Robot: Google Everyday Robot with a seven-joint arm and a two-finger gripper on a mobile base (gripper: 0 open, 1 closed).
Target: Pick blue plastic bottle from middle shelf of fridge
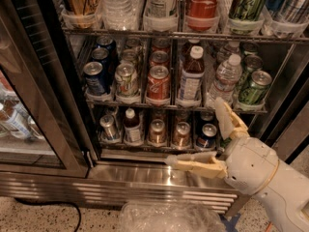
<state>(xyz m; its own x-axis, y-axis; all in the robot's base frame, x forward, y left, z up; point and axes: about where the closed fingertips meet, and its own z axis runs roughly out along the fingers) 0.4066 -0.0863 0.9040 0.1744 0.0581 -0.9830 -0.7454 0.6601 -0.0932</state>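
Currently, item one: gripper (194, 130), cream-coloured hard plastic. Its two long blunt fingers are splayed wide and hold nothing, one aimed up, one lying sideways over the brushed, slatted steel base of the fridge (145, 177).

Item two: blue plastic bottle (190, 79), taken to be the white-capped, dark-shouldered one with the blue-tinted label. It stands upright and untouched on the middle shelf (166, 106), above the hand, offset toward the door side of the raised finger.

Shelf: thin wire rack with clear, glossy lane trays.

Neighbours: a ribbed clear water bottle (223, 80) just above the raised finger, and a red can (158, 83) beyond the bottle.

Risks, by judgement: the lanes are tight, so a wide finger may knock the water bottle or the can. The smooth round plastic may slip, or topple backward if pushed.
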